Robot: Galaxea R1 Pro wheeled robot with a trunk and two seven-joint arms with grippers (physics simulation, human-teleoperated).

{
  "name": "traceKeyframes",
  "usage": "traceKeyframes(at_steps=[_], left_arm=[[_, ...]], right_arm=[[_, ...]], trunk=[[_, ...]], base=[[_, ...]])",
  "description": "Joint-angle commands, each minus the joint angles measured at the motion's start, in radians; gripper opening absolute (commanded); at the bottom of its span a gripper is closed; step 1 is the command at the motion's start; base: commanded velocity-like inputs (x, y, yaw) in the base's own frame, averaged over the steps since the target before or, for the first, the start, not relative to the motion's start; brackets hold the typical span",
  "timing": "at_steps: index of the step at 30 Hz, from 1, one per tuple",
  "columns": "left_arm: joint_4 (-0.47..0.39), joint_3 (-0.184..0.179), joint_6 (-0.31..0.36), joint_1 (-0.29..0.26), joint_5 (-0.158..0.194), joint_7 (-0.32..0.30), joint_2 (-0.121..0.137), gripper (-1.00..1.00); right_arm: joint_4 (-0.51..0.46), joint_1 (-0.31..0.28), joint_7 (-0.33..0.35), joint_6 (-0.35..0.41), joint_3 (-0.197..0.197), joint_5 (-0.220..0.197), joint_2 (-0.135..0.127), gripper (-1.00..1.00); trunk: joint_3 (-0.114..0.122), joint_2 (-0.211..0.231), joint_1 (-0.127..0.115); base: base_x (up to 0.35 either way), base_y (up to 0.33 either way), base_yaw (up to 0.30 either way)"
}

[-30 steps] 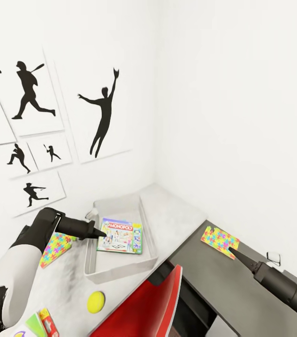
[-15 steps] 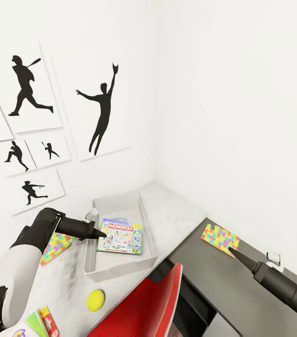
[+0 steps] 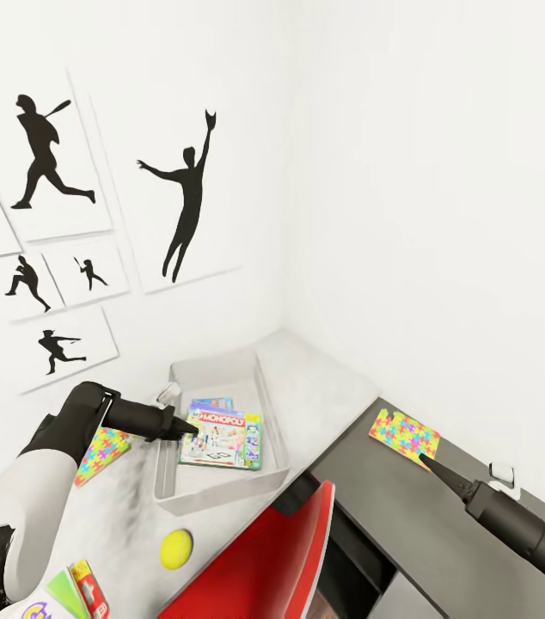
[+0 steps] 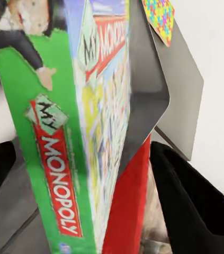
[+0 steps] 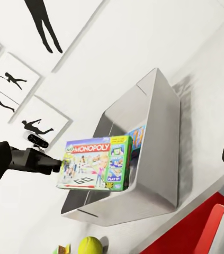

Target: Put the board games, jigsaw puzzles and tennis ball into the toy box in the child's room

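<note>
- While held over the toy box (image 3: 266,404), the Monopoly board game (image 3: 221,437) shows a green edge, red logo; blue game beneath it
- box walls flare; grey table (image 3: 324,395) behind has a jigsaw puzzle on it
- L gripper (image 3: 193,425) grips game's edge; R gripper (image 3: 423,460), state can't tell, by jigsaw puzzle (image 3: 404,436); tennis ball (image 3: 175,548) near box.
</note>
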Motion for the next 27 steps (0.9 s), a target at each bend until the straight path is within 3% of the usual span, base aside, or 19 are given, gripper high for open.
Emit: traceKeyframes(at_steps=[1, 27], left_arm=[[-0.001, 0.003, 0.01, -0.001, -0.01, -0.009, -0.001, 1.0], [-0.013, 0.003, 0.01, -0.002, -0.003, -0.015, 0.007, 1.0]], right_arm=[[0.0, -0.001, 0.001, 0.006, -0.001, -0.003, 0.0, 1.0], [0.0, -0.001, 0.001, 0.005, 0.0, -0.003, 0.0, 1.0]], trunk=[[-0.002, -0.002, 0.001], [-0.002, -0.002, 0.001]], base=[[0.0, 0.0, 0.0], [0.0, 0.0, 0.0]])
